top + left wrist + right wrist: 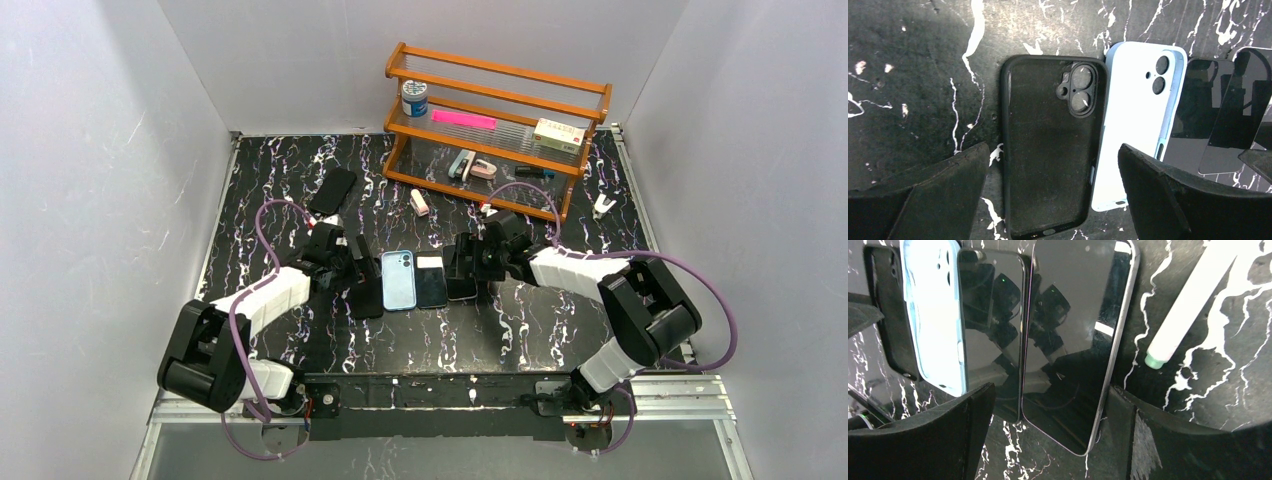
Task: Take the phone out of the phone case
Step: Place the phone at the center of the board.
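Top external view: on the black, white-veined marble worktop [560,330], four flat slabs lie side by side in a row around the middle, somewhat nearer the near edge than the far one. Counting from the left-edge side, the first is an empty matte black phone case [365,292], inner side up with its camera cut-out showing. Next is a light blue phone case [398,281] lying inner side up and touching the black one along a long side; it holds nothing. Third is a dark glass-fronted phone [431,281], screen up. Last is a silver-rimmed dark phone [462,288], also screen up and out of any case, with one long edge lying over its neighbour's in the wrist views. The left pincer [352,258] hangs low at the far end of the black case, jaws spread wide and gripping nothing. In the left wrist view its padded fingers [938,195] stand apart with the black case flat on the worktop in the gap between them. The right pincer [466,266] is likewise spread open, low over the silver-rimmed phone, with nothing held. Just beside that phone, on its right-edge side, lies a white cylinder with a pale green end [1180,310]. A second black slab [332,190] lies toward the far left corner, and an orange wooden rack [500,75] stands at the far edge toward the right corner.
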